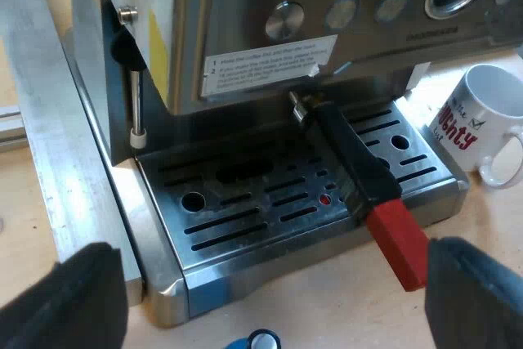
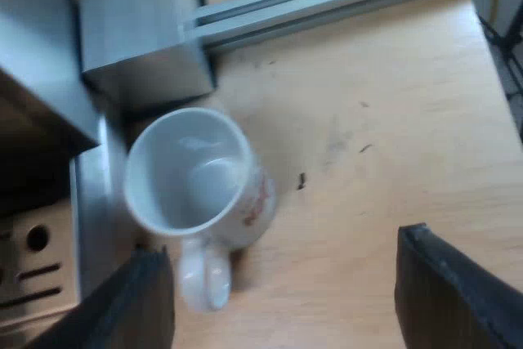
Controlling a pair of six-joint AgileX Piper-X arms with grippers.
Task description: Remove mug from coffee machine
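Right claw spread wide near mug standing beside tray edge.

Left hand and right hand both spread wide.

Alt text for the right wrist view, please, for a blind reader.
An empty white ceramic mug with red lettering stands upright on the pale wooden table, beside the espresso machine's steel drip tray. The right hand hangs above it, black fingers open.

White mug, red lettering, perhaps a dark emblem; silver machine; black handle, red end.
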